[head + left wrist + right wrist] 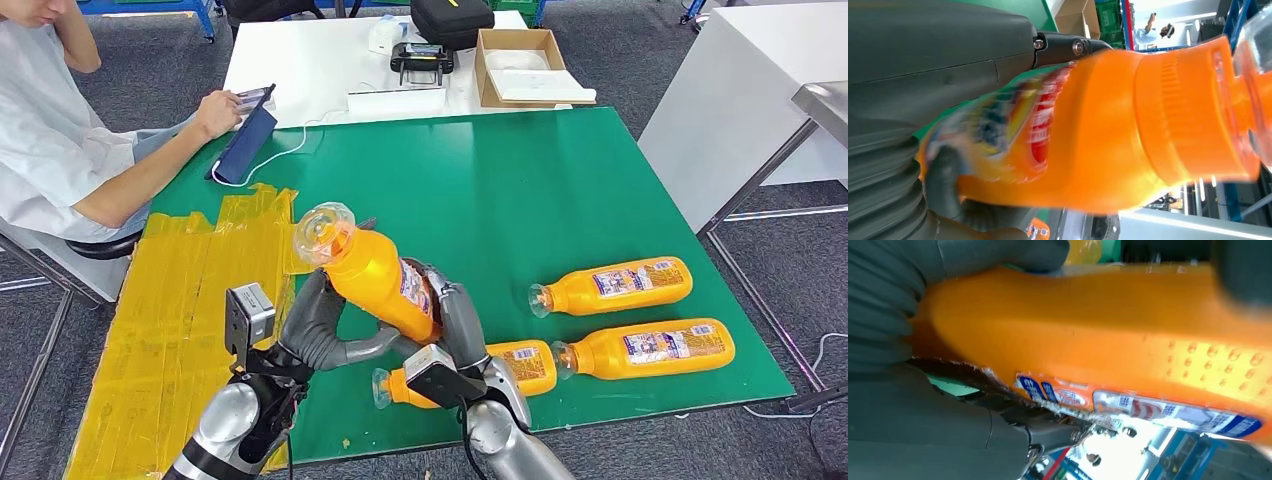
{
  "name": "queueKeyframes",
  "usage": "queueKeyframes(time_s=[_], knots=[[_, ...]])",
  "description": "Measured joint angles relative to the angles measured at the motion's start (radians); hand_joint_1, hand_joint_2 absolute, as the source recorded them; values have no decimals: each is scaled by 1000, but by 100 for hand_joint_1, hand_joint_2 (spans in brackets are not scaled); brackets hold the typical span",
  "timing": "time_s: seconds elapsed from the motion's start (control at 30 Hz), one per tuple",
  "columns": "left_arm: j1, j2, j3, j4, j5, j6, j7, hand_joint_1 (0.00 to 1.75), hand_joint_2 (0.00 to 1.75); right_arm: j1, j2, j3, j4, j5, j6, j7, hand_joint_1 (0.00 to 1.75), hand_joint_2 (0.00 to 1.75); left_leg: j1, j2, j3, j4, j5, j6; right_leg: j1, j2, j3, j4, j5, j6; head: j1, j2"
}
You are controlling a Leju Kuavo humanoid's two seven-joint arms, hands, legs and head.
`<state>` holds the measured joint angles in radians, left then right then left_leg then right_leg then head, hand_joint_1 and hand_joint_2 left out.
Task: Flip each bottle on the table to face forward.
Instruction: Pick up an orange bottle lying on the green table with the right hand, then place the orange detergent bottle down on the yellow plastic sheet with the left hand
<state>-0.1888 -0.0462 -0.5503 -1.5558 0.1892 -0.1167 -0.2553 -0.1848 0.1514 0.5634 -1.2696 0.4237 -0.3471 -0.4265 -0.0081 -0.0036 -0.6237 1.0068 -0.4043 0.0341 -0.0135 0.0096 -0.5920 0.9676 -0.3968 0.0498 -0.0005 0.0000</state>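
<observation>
- Orange plastic bottle with clear cap (372,280): lifted above the green counter (520,190), tilted, cap upward.
- Left hand (318,330) and right hand (455,318) both clasp its body.
- Judged smooth, light, slippery; grip best at the labelled midsection.

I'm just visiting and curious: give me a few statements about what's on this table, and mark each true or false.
1. Both robot hands, left hand and right hand, hold the lifted orange bottle. True.
2. Three more bottles lie flat on the green table. True: one near the edge, two to the right.
3. The lifted bottle has a blue cap. False: its cap is clear.
4. The seated person is reaching for a bottle. False: they handle a device.
</observation>
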Motion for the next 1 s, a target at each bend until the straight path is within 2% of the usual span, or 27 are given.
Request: queueKeyframes(time_s=[0.43, 0.47, 0.6, 0.63, 1.0], knots=[[-8, 1, 3, 12, 22, 2, 1, 0, 175, -13, 2, 51, 37, 25, 7, 0, 175, 175, 0, 0, 0, 0, 0, 0, 0, 0, 0, 0, 0, 0, 0, 0], [-8, 1, 3, 12, 26, 2, 1, 5, 175, -15, 2, 57, 41, 28, 6, 0, 175, 175, 0, 0, 0, 0, 0, 0, 0, 0, 0, 0, 0, 0, 0, 0], [-8, 1, 6, 16, 39, 2, 1, 169, 175, -23, 3, 77, 59, 30, 4, 1, 175, 175, 0, 0, 0, 0, 0, 0, 0, 0, 0, 0, 0, 0, 0, 0], [-7, 1, 8, 17, 43, 2, 0, 175, 175, -26, 3, 80, 64, 30, 3, 2, 175, 175, 0, 0, 0, 0, 0, 0, 0, 0, 0, 0, 0, 0, 0, 0], [-7, 1, 18, 20, 71, 2, -8, 175, 175, -44, 3, 96, 91, 18, -1, 4, 175, 175, 0, 0, 0, 0, 0, 0, 0, 0, 0, 0, 0, 0, 0, 0]])
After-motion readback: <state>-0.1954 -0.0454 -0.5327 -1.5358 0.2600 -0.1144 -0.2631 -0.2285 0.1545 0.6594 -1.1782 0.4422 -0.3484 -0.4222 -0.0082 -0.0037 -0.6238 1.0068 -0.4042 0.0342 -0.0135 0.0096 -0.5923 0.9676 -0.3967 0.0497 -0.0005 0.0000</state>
